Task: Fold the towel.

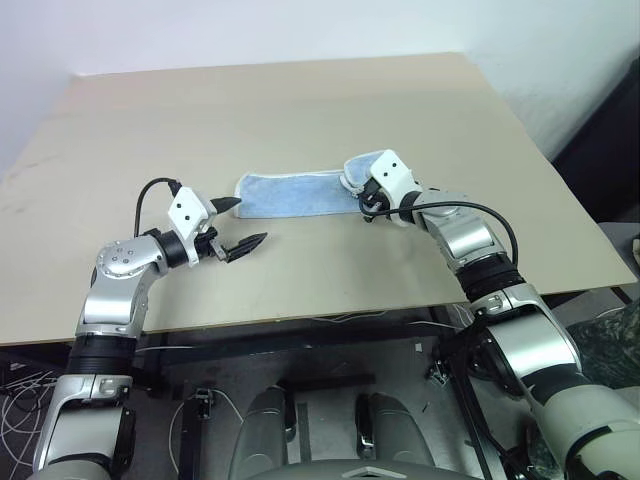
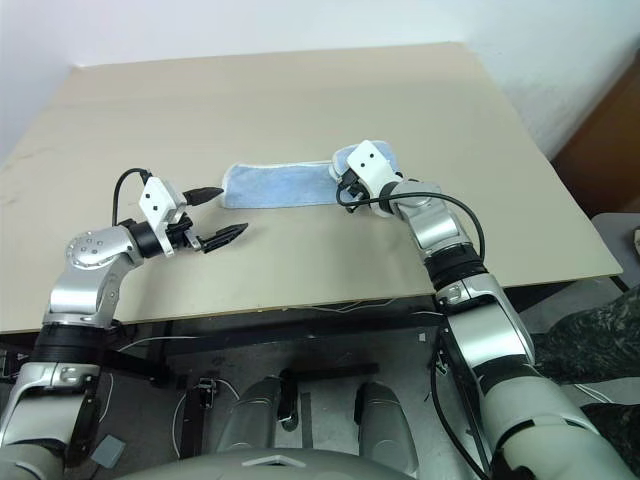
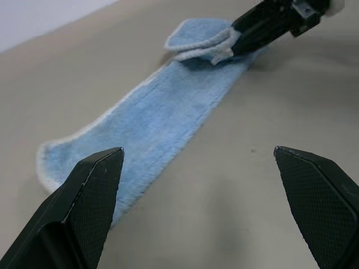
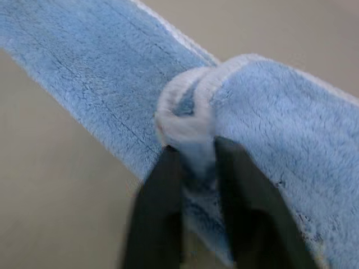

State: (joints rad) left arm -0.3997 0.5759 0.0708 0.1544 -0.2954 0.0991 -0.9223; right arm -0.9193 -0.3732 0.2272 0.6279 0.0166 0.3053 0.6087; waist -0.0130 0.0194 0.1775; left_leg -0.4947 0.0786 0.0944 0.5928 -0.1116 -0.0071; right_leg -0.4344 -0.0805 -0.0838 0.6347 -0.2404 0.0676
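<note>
A: Where is the towel [image 1: 292, 194]?

B: It lies stretched out as a long strip on the desk [image 1: 300, 100], its right end turned back over itself.

A: And the right tool [image 4: 193, 168]?

B: Its two black fingers pinch the bunched white edging at that turned-back end.

A: The left tool [image 1: 240, 224]?

B: Released, fingers spread wide, just beside the strip's left end and not touching it.
</note>
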